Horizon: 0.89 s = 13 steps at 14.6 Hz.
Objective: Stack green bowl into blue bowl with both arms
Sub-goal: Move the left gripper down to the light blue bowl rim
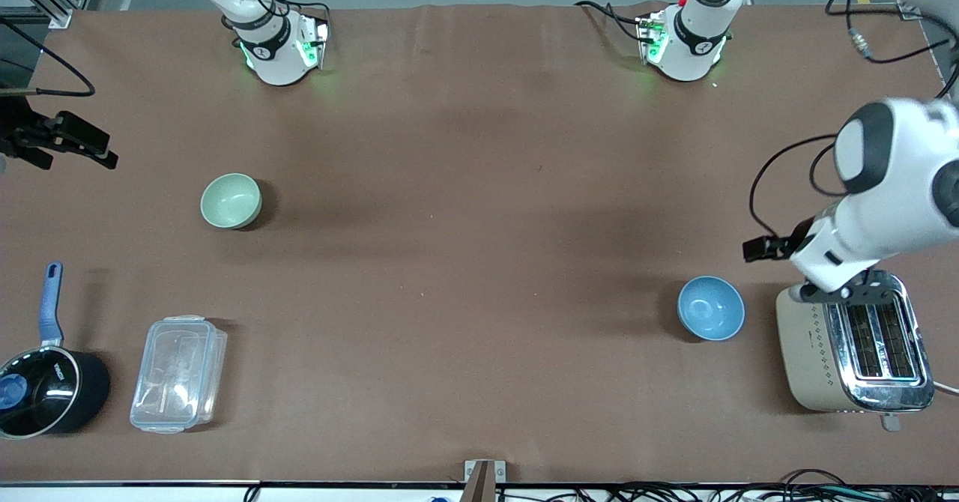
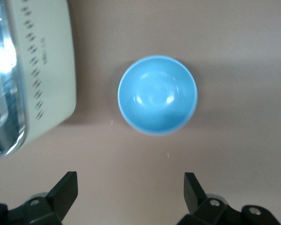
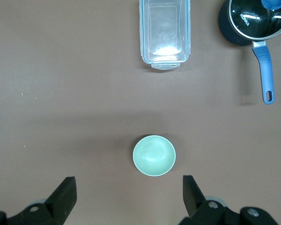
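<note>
The green bowl (image 1: 231, 201) sits upright and empty on the brown table toward the right arm's end. It also shows in the right wrist view (image 3: 154, 155), just ahead of my right gripper (image 3: 127, 183), which hangs high over the table, open and empty. The blue bowl (image 1: 711, 308) sits upright and empty toward the left arm's end, beside the toaster. In the left wrist view the blue bowl (image 2: 157, 95) lies just ahead of my left gripper (image 2: 129, 180), which is open and empty. The left arm's wrist (image 1: 839, 255) hangs over the toaster's edge.
A beige and chrome toaster (image 1: 813, 352) stands beside the blue bowl at the left arm's end. A clear lidded plastic box (image 1: 178, 373) and a black saucepan with a blue handle (image 1: 45, 389) sit nearer to the front camera than the green bowl.
</note>
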Available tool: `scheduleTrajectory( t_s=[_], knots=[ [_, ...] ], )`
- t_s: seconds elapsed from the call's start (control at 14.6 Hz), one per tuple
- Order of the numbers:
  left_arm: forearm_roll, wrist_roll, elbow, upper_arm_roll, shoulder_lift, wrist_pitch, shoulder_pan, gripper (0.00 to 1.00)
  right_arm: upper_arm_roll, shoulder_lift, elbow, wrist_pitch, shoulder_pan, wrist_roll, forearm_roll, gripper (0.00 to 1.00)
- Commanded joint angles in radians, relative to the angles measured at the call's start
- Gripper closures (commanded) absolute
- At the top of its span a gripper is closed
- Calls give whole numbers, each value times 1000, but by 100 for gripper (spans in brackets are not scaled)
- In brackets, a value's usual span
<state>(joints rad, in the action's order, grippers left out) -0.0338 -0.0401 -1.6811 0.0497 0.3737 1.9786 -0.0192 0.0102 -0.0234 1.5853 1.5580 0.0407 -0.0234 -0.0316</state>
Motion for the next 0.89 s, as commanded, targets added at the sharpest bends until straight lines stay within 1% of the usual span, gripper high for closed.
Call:
scheduleTrajectory(
  t_s=[0.0, 0.07, 0.14, 0.21, 0.27, 0.41, 0.48, 0.62, 0.69, 0.82],
  knots=[
    [-20, 2, -54, -1, 56, 136, 18, 0, -9, 8, 4, -3, 22, 13, 16, 0],
    [-21, 2, -54, -1, 83, 155, 21, 0, -10, 7, 21, 2, 39, 4, 15, 0],
    [-21, 2, -54, -1, 106, 175, 22, 3, -10, 7, 41, 2, 53, 0, 15, 0],
    [-23, 5, -54, -1, 129, 186, 22, 8, -10, 7, 64, 10, 70, -13, 7, 0],
    [-50, 5, -51, -1, 152, 187, 22, 14, -10, 5, 93, 31, 89, -41, 2, 0],
    [-98, 0, -49, -1, 180, 200, 24, 24, -10, 2, 223, 132, 151, -97, -13, 0],
    [-100, 0, -49, -1, 189, 210, 31, 30, -10, -4, 281, 184, 187, -155, -36, 0],
    [-95, -15, -42, 1, 208, 213, 30, 35, -7, 0, 381, 252, 254, -255, -103, 0],
    [-86, -27, -35, 1, 211, 213, 28, 38, -7, 2, 444, 313, 278, -289, -117, 0],
    [-92, -60, -34, 2, 224, 217, 25, 49, -7, 10, 543, 405, 312, -361, -146, 0]
  ],
)
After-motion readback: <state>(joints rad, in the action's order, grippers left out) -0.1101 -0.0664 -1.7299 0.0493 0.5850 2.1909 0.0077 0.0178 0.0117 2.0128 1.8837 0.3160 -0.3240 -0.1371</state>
